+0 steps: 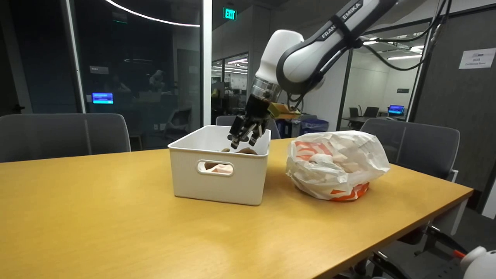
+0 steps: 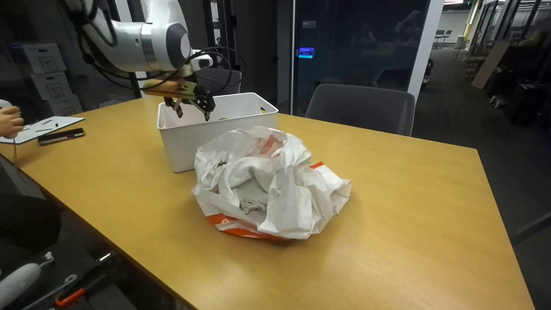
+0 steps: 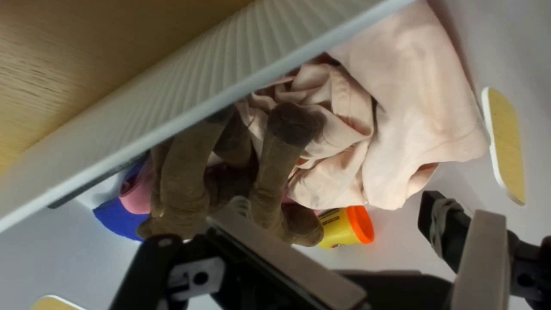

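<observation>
Nearest the lens in the wrist view: one gripper (image 3: 338, 209), with empty jaws wide apart, over one brown plush toy (image 3: 183, 172) inside one white bin (image 1: 217, 186). Beside the toy, one yellow tub (image 3: 340, 228), visible from the wrist alone, and at least one pale pink cloth (image 3: 413, 107). Close along the toy, the bin's rim (image 3: 215, 107). Farther out, in both exterior views, one plastic bag (image 2: 297, 202) near the bin, with yellow table (image 1: 116, 224) running on past it to the edge.
</observation>
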Robot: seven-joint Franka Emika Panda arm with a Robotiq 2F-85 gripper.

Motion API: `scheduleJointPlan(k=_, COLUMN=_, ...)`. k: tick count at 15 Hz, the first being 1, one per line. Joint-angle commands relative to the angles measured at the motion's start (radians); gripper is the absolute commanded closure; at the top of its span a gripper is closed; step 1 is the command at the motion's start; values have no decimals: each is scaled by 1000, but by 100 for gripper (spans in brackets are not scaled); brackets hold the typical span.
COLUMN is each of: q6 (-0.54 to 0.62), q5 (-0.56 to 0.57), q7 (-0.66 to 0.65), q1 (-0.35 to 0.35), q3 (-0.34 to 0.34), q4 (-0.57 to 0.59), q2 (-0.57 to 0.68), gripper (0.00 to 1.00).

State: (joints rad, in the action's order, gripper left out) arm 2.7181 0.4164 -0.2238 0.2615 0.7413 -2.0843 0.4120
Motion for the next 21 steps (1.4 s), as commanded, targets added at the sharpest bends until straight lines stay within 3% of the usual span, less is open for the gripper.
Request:
scheduleJointPlan(k=1, q6=-49, q5=130, q7=-1, q1=-150, q3=-112, q4=222, q2=190, gripper=0)
scheduleJointPlan(k=4, q6=-71, q5=242, q7=25, q1=-251, q3=-206, q4=350, q2=272, gripper=0)
scheduleJointPlan(k=5, q6=-38, q5=117, q7=123, q1=-386, q3=-352, q4=375, q2=240, gripper=0)
scheduleJointPlan(k=11, q6=-85, q5=42, q7=221, q1=-570, q3=-571, q4=510, q2=269, gripper=0)
scheduleJointPlan(k=18, q6=-189, q5=37, q7=255, q1=-614, q3=-639, q4=500, q2=298, gripper=0)
scheduleJointPlan(k=19, q6=-192, q5=28, q7=270, q1=-608, q3=-633, q4=498, q2=304, gripper=3)
scheduleJointPlan(k=20, q6=-187, q5=30, q7=277, q1=-610, q3=-634, q4=501, q2=311, gripper=25)
scheduleJointPlan(k=21, q6=-185, q5=30, q7=289, q1=-610, q3=-633, q4=505, q2=317, gripper=27)
